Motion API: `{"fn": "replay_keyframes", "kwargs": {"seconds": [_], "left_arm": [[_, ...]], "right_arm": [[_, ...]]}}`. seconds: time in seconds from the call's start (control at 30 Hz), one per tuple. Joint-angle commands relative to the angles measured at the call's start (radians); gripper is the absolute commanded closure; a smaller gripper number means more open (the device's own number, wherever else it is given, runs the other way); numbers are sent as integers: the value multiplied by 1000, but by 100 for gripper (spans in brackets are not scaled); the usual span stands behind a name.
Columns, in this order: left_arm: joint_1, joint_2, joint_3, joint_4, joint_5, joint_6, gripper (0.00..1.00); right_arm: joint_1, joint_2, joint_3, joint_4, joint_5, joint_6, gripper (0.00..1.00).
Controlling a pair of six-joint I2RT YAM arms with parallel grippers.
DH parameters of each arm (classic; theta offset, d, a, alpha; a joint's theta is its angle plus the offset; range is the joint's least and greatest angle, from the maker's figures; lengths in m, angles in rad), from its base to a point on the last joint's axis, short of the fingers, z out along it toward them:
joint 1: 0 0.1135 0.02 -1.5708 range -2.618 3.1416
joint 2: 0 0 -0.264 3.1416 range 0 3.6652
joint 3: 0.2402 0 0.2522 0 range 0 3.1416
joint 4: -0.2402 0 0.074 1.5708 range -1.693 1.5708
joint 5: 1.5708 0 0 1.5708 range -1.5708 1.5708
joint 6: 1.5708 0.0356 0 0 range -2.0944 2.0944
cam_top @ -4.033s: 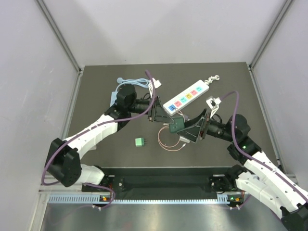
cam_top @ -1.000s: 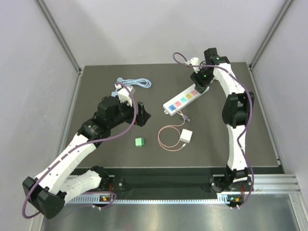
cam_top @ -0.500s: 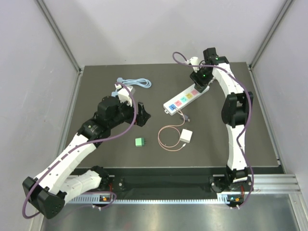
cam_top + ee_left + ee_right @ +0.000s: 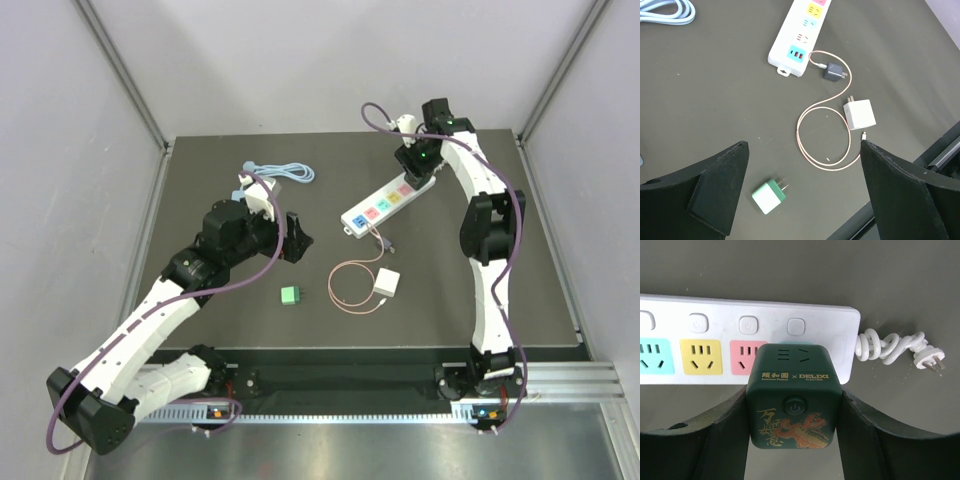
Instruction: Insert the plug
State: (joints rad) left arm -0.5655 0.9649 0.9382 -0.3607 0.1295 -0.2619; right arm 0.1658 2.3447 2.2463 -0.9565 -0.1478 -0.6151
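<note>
Right tool (image 4: 796,412) clamped on the flat sides of a dark green cube plug (image 4: 796,390), gold dragon print and round button on top. Poised over the end socket of a white power strip (image 4: 705,325); cannot tell whether seated. Probably light, rigid, smooth plastic, slippery at the rounded edges; best held by opposite flat faces. Left tool (image 4: 803,145) spread wide above the matte dark worktop (image 4: 715,100), over a pink cable (image 4: 798,131), white charger (image 4: 859,113) and small green adapter (image 4: 769,195).
</note>
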Motion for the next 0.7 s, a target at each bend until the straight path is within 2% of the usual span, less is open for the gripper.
{"fn": "replay_keyframes", "kwargs": {"seconds": [0.0,0.3,0.67], "left_arm": [[-2,-6,20,42,-7,13,3],[-2,-11,19,40,-7,13,3],[-2,-9,16,40,-8,15,3]], "right_arm": [[-12,28,-22,110,54,49,100],[-29,21,-54,65,-2,28,100],[-37,-2,-57,-90,-52,-115,100]]}}
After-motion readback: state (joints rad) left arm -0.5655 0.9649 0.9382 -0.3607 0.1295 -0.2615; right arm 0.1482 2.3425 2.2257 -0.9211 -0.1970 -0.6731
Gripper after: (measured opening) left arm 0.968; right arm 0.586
